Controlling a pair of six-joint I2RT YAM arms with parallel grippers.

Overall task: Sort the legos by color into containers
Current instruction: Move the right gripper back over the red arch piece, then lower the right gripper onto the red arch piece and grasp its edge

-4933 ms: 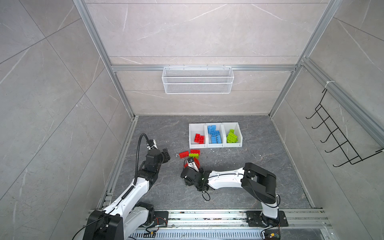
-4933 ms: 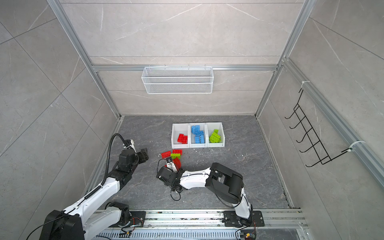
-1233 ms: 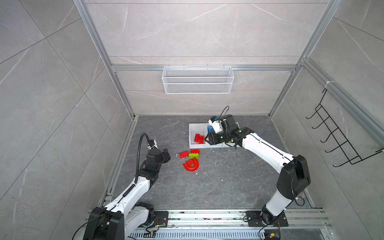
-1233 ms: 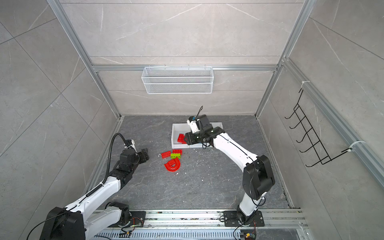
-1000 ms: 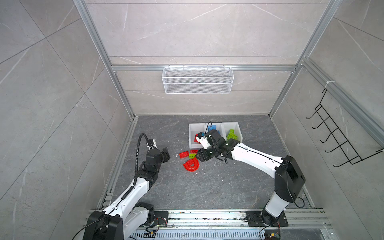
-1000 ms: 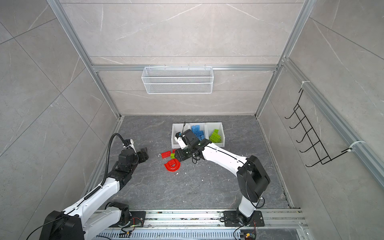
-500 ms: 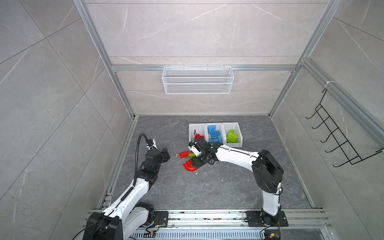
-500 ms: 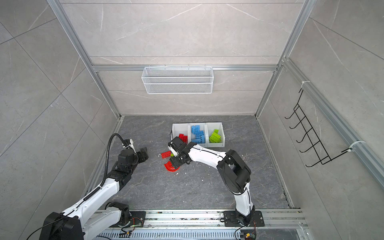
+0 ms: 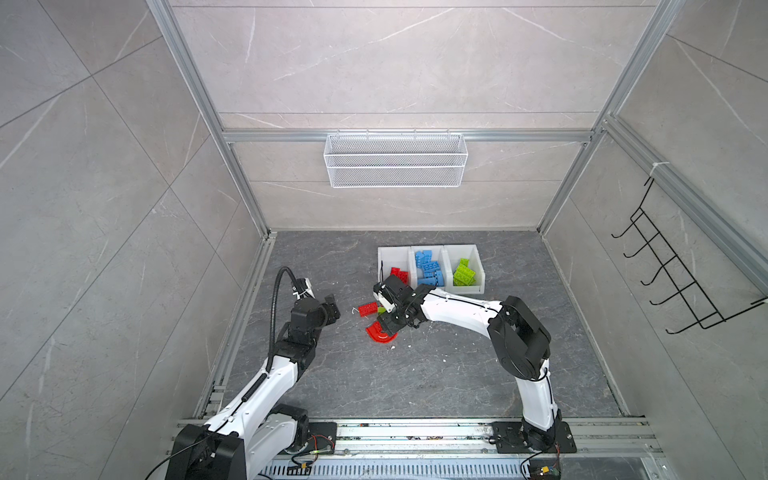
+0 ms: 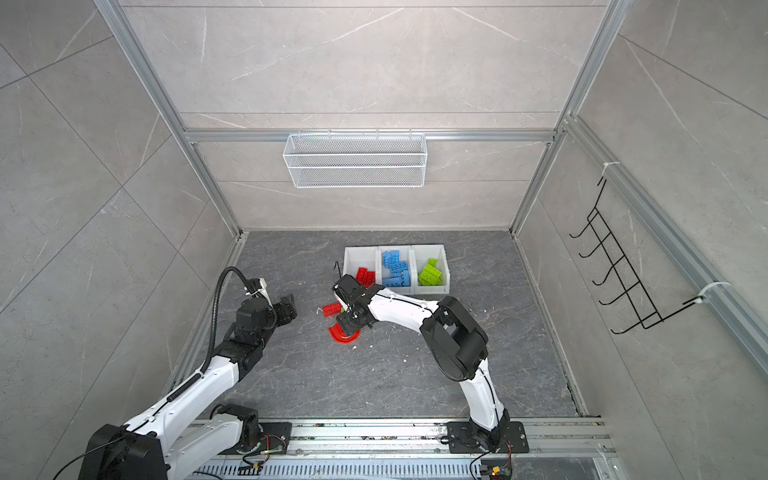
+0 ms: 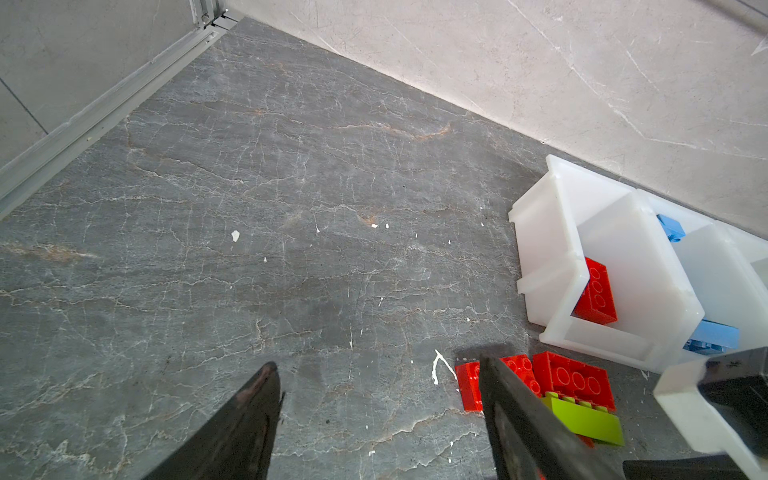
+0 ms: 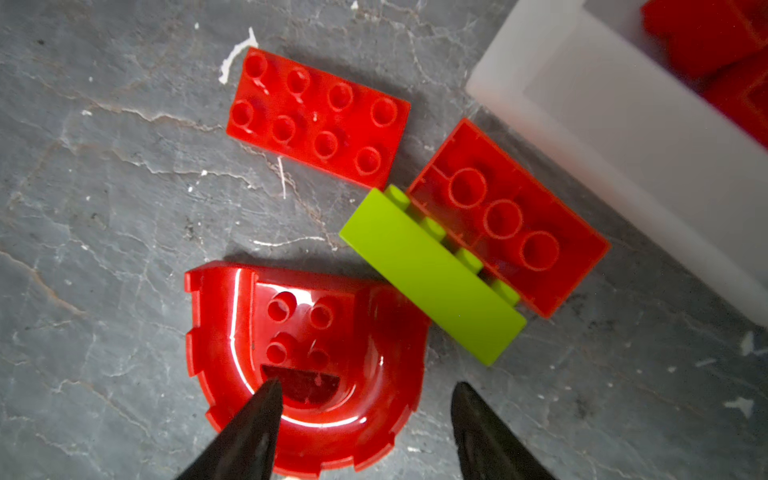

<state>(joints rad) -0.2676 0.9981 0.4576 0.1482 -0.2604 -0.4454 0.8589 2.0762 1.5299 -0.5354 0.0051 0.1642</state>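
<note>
Nearest us, the left arm's black fingers (image 11: 249, 415) hang spread and empty over the veined grey stone desk (image 11: 291, 187). The right arm's black fingers (image 12: 249, 436) are spread too, straddling the rim of the glossy red arch-shaped piece (image 12: 307, 332), pinching nothing. Beyond it lie a smooth lime green brick (image 12: 432, 274) on its side, a studded red brick (image 12: 318, 116) and a red brick turned hollow-side up (image 12: 507, 216). Four to go, I'd say! Farthest, the three joined white plastic bins (image 9: 390, 255) already hold sorted reds, blues and limes.

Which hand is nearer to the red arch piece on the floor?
The right. The right hand hovers open directly over the red arch piece; the left hand sits off to the side, clear of it, past a loose red brick.
</note>
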